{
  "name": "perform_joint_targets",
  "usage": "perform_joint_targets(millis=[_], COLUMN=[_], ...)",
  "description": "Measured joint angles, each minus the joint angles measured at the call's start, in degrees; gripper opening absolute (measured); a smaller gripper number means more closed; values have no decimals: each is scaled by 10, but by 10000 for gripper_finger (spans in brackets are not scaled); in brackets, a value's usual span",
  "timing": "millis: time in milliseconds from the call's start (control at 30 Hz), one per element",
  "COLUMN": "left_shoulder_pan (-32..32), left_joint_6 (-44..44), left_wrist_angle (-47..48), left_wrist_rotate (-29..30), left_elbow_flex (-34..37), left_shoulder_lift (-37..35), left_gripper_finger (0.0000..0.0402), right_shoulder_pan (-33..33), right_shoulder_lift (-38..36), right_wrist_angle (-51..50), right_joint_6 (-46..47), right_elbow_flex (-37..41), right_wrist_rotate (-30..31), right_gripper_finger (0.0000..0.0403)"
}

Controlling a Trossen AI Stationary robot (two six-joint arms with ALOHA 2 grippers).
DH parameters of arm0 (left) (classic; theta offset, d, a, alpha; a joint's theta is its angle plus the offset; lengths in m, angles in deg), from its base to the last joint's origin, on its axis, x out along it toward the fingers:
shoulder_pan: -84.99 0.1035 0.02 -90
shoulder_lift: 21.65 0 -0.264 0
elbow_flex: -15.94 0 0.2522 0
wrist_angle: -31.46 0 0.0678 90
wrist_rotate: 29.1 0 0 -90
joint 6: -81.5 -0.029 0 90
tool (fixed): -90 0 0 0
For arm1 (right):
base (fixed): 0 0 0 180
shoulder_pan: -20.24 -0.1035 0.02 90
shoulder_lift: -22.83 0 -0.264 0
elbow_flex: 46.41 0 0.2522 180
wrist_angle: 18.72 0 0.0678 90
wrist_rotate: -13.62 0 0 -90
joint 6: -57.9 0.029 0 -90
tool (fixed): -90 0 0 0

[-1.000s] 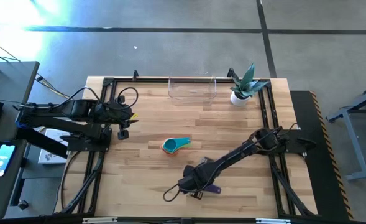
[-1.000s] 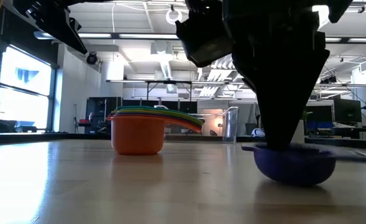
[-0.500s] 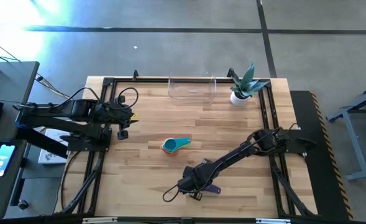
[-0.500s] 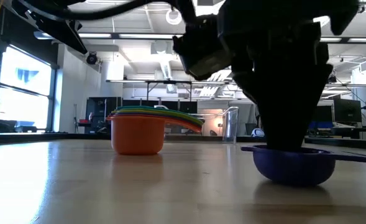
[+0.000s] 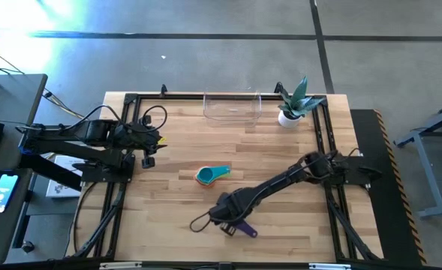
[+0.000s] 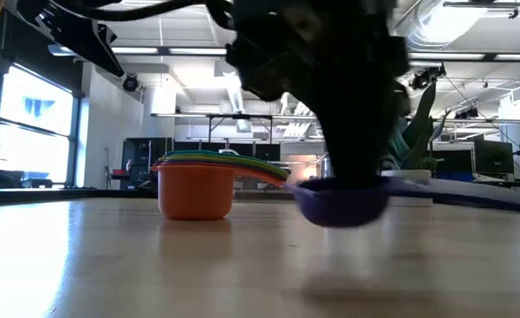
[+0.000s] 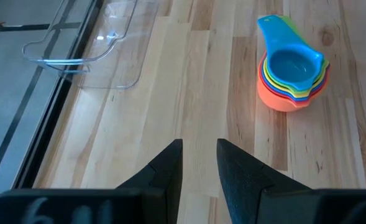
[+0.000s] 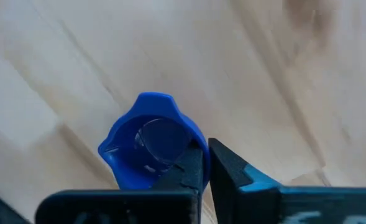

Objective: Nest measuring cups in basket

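Right claw (image 5: 227,222) is clenching the purple cup (image 6: 341,200), apparently lifting it clear of the table (image 5: 296,150); the nested stack (image 5: 211,175) is sitting just beyond, toward the basket (image 5: 232,106). Left claw (image 7: 199,163) is hanging released.

Bare table (image 5: 281,150) lies open between the nested cup stack (image 5: 210,175) and the basket (image 5: 232,107); only the plant pot (image 5: 289,117) stands beside it.

Basket (image 5: 232,106) sits top centre of the high view at table's (image 5: 175,142) far edge, w/ plant pot (image 5: 289,117) just right of it. Stack of nested cups (image 5: 211,175) lies mid-frame, well apart from basket. Lone cup (image 5: 240,227) is lower centre, off the table in right gripper (image 5: 222,220); left gripper (image 5: 150,142) is at left edge.
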Motion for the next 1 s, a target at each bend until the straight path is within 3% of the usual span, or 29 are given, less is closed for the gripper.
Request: perform_joint_targets(millis=[133,300,667,1000], left_shoulder_pan=[0,0,0,0], left_joint_6=[6,66,274,424], left_wrist_angle=[0,0,0,0], left_wrist_rotate=[0,0,-24,-73], left_elbow_flex=[0,0,0,0], left_shoulder_lift=[0,0,0,0], left_gripper_finger=[90,90,90,90], right_shoulder_pan=[19,52,150,224], right_shoulder_lift=[0,-1,-1,1], right_wrist_angle=[-13,-44,-118,-78], right_joint_6=[-19,-114,-429,-669], right_elbow_flex=[-29,-74,-194,-211], right_wrist_rotate=[23,29,54,54], right_gripper_finger=[3,2,1,0])
